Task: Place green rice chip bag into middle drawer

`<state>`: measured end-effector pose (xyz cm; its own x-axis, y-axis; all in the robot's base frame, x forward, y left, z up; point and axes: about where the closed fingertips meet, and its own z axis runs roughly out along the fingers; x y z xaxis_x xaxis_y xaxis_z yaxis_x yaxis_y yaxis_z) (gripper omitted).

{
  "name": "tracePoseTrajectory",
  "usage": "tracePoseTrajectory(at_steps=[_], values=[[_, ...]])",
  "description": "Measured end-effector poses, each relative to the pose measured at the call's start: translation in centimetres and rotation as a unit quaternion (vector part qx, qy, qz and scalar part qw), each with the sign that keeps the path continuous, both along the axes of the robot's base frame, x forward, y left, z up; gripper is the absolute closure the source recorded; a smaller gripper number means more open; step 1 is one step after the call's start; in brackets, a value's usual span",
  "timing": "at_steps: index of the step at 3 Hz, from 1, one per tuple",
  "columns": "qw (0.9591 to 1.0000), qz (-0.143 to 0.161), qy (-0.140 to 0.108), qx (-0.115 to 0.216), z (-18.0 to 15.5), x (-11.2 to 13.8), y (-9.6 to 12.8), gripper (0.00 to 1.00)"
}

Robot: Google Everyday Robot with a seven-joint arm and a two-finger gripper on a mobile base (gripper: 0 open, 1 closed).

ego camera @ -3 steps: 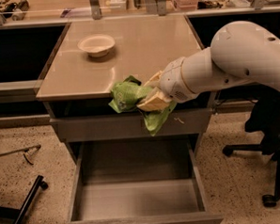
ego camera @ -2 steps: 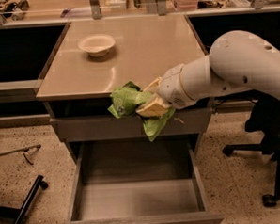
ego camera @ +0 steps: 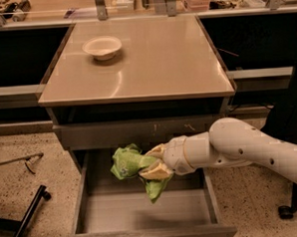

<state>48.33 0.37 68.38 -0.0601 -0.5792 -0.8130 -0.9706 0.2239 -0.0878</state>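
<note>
My tool (ego camera: pixel 152 162) pinches the green bag (ego camera: pixel 126 161), whose white patch I cannot read, just above the open drawer (ego camera: pixel 80 196), between its side walls, far from the bowl (ego camera: pixel 102 46) on the desk (ego camera: pixel 160 65).

The crumpled green rice chip bag (ego camera: pixel 127 162) hangs pinched in the gripper (ego camera: pixel 153 163), above the bare floor of the pulled-out grey middle drawer (ego camera: pixel 144 236).

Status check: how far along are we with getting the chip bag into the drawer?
Done: the middle drawer stands pulled open and the green rice chip bag is grasped. In hand: the tool, shut on the bag, hangs over the drawer's back half. Left: lower, release.
</note>
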Motion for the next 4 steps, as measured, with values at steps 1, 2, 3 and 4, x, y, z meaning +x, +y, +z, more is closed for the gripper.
tracePoseTrajectory(at_steps=[1, 2, 3, 4], values=[[1.0, 0.0, 0.0, 0.0, 0.0, 0.0, 0.0, 1.0], [0.9998, -0.019, 0.002, 0.003, -3.5, 1.1, 0.3, 1.0], [0.9986, -0.052, 0.004, -0.006, -9.9, 3.7, 0.9, 1.0], [0.998, -0.054, 0.032, 0.006, -16.7, 3.7, 2.6, 1.0]])
